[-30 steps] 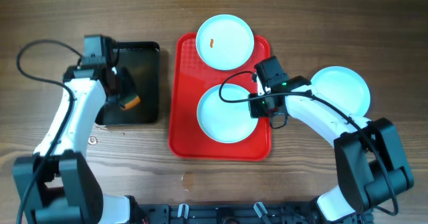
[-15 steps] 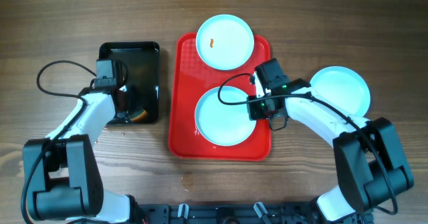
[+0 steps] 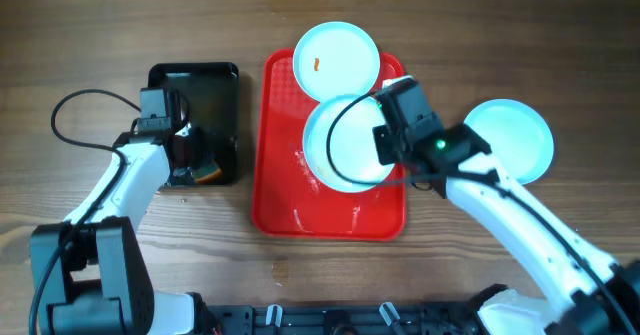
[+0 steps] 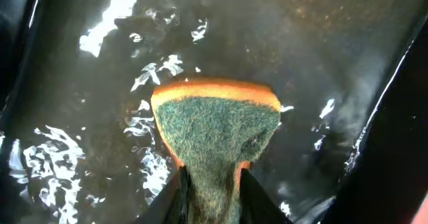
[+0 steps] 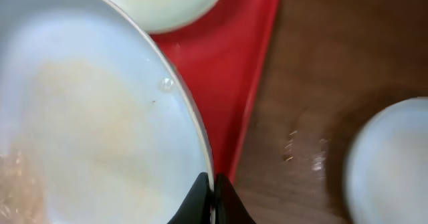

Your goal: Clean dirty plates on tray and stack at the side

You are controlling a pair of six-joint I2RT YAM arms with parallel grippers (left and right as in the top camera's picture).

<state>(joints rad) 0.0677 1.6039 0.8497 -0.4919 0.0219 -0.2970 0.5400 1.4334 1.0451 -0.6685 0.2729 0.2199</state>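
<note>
Right hand (image 5: 212,198) is clamped on the rim of a plate (image 3: 345,145), held up over the red tray (image 3: 285,200). Smeared plate (image 3: 337,63) sits at the tray's far end, third plate (image 3: 510,137) on the worktop (image 3: 100,15) right of the tray. Left hand (image 4: 212,200) pinches the sponge (image 4: 217,127) in the wet black tray (image 3: 215,90).

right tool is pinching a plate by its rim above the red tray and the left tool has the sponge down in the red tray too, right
Not quite. The left tool has the sponge down in the black tray, not the red one, as the overhead view shows. The rest stands: the right tool pinches a plate by its rim above the red tray.
</note>
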